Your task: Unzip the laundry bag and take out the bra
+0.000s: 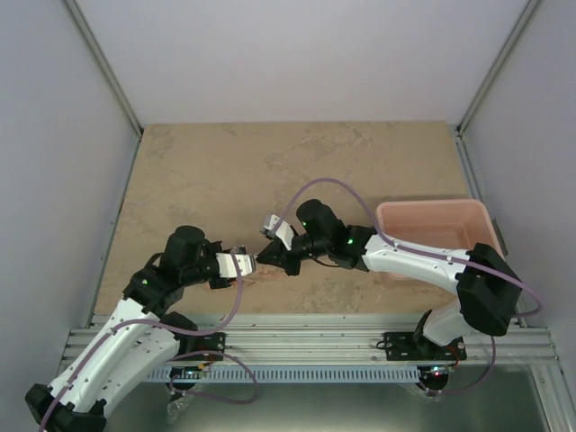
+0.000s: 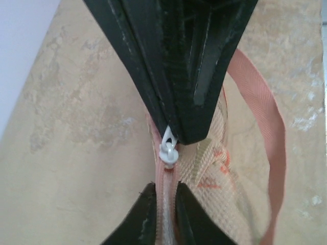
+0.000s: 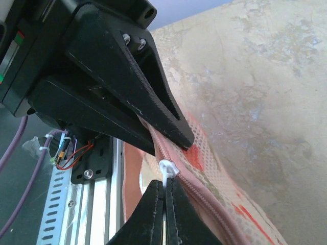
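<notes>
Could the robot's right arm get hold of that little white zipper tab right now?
Likely yes. The right gripper's shut tips sit right on the zip pull, seemingly pinching it, with nothing between. The left gripper clamps the laundry bag's pink rim just beside the pull, not covering it.

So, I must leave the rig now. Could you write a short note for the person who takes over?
Left gripper: jaws shut on the laundry bag, at its pink zip rim.
Right gripper: jaws shut on the white zip pull.
The bra is not in view.
Done: both grips set; the visible zip looks closed.
Left to do: open the zip, take out the bra.
</notes>
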